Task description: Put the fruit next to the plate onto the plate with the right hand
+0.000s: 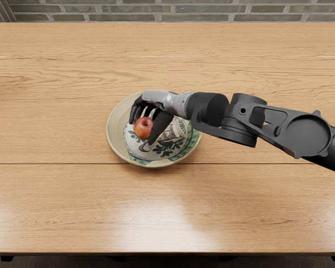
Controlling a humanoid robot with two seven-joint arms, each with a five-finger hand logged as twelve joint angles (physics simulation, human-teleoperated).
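Fingers (158, 127) of the right hand (155, 107) clasp the red fruit (143, 128) above the patterned plate (115, 129).

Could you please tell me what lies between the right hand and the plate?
In the head view, a small red apple, held by the right hand, lies between it and the round cream floral-patterned plate.

No text, label, brand or number can be read anywhere (the plate (116, 120) under the fingers (158, 127) bears only a painted pattern).
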